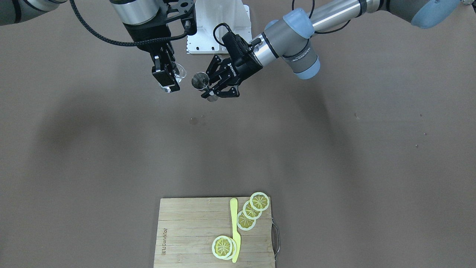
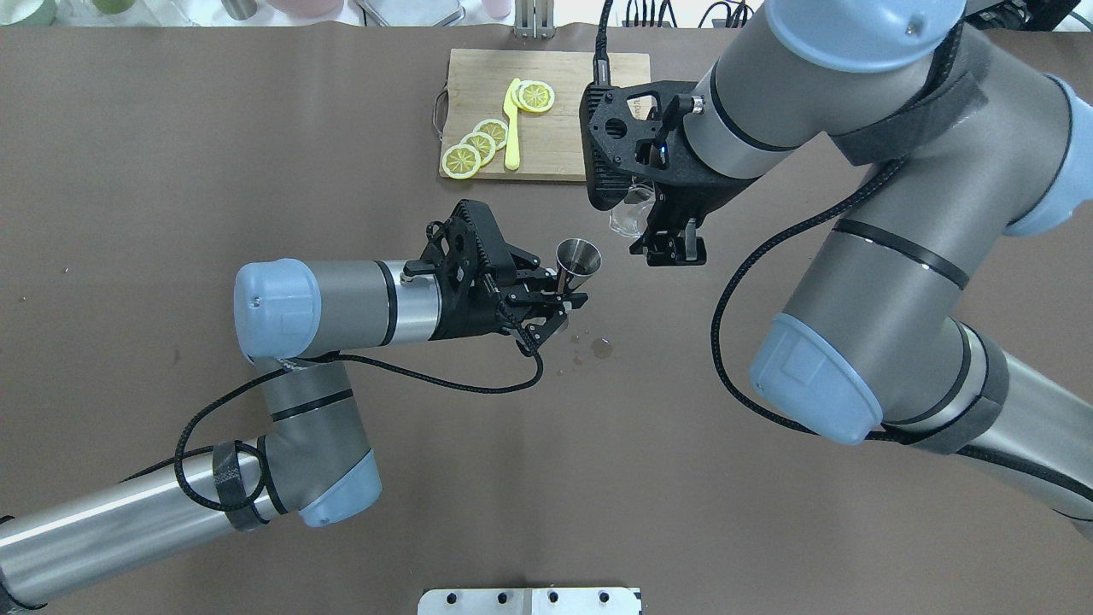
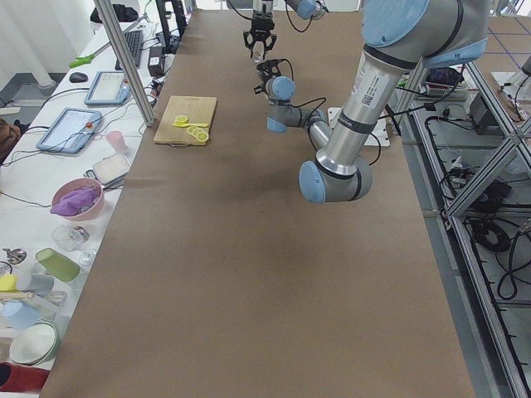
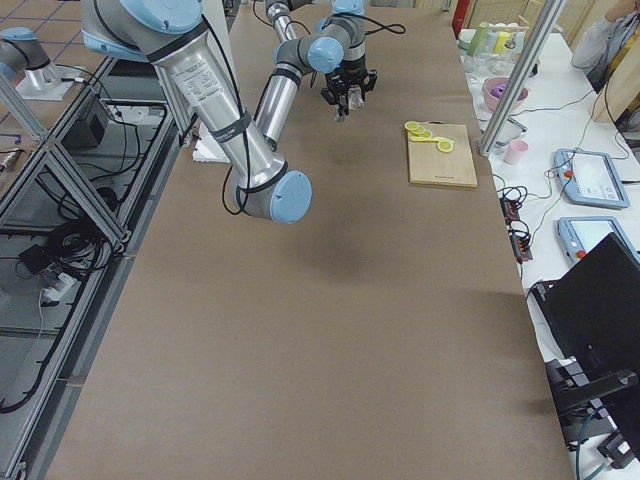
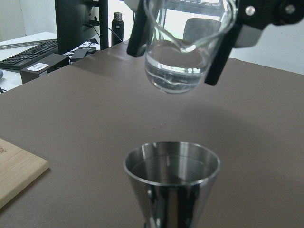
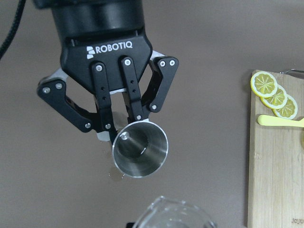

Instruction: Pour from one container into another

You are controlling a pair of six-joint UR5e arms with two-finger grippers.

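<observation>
Brown-covered bench (image 2: 171, 154), both arms raised over its middle. Left end effector (image 2: 555, 297) was pinched on the narrow waist of a polished steel conical jigger (image 2: 578, 259), which was held mouth-up off the bench. Right end effector (image 2: 670, 250) was clamped on either side of a clear cup (image 5: 183, 52) with a shallow pool of clear liquid (image 5: 173, 78) in its bottom. The cup hung above the jigger and apart from it. No stream was visible.

Judgement: alignment step, pour not yet begun. The jigger mouth is small, so the cup lip should come directly over it and close above it before any tilt. Then tilt slowly while the jigger is held level. Wet spots (image 2: 602, 346) lay on the bench just beside the jigger on the robot's side, so spilling looks a real risk.

View notes:
- The left wrist view alone showed the liquid level and the vertical gap to the jigger.
- The overhead and front views showed the sideways offset, the cup sitting beside the jigger rather than over it.
- The right wrist view looked straight into the jigger; I could not tell whether it held anything.
- The side views were too small to use.

A bamboo cutting board (image 2: 564, 120) with lemon slices (image 2: 478, 145) lay well beyond the jigger, uninvolved.
</observation>
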